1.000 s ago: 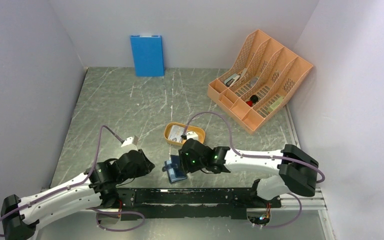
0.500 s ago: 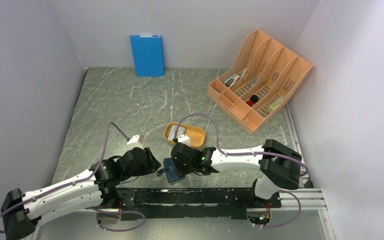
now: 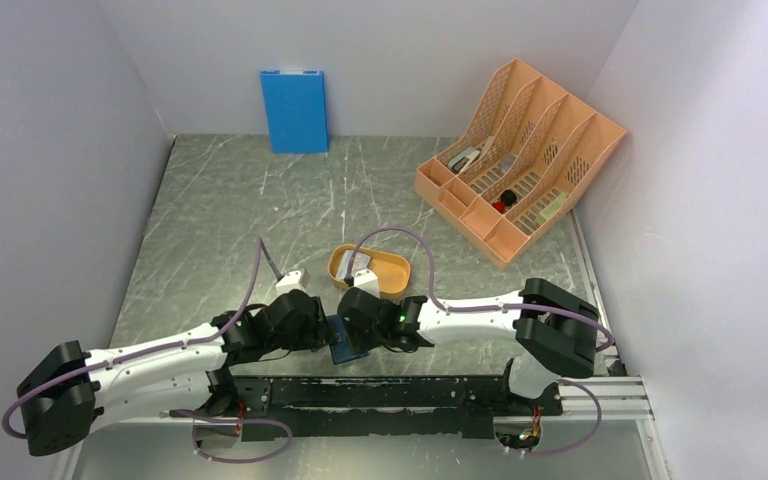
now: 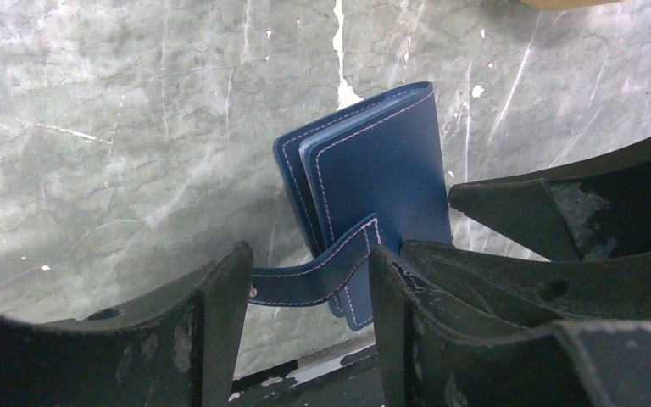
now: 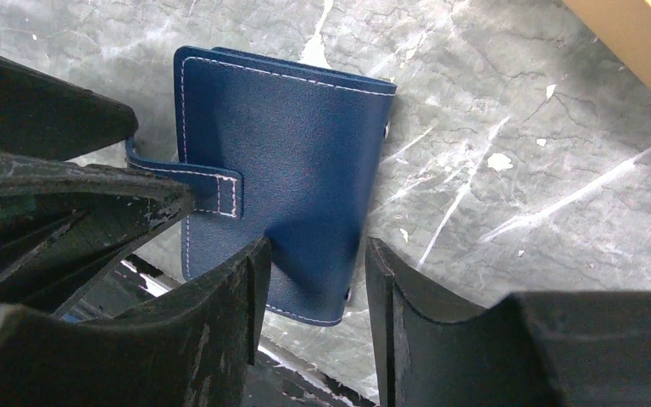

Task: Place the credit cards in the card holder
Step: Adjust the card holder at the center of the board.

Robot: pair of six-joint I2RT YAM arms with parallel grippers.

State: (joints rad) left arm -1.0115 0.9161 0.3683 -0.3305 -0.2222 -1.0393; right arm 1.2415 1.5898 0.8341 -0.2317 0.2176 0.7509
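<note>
**Both claws at the navy wallet, cards in the tray**

The small dark navy folding card holder (image 5: 288, 144) is at the near middle of the grey marbled surface (image 3: 240, 220), just on the near side of the shallow orange oval tray (image 3: 395, 272). It is folded shut and tilted up on one edge. Its stitched snap tab (image 4: 309, 275) is undone and sticks out to the left.

The right claw (image 5: 315, 254) has come in from the right. Its two black fingers are open around the near corner of the wallet, one on each side.

The left claw (image 4: 309, 248) meets it from the left. The loose tab lies across the narrow gap between its fingers, and the tab's end is against one of them. Whether the fingers actually pinch the tab cannot be told.

The thin grey-silver credit cards (image 3: 360, 265) lie in the left part of the orange tray, apart from the wallet.

A bright blue flat panel (image 3: 294, 110) leans against the far wall. A slotted orange file rack (image 3: 520, 140) stands at the far right.
</note>
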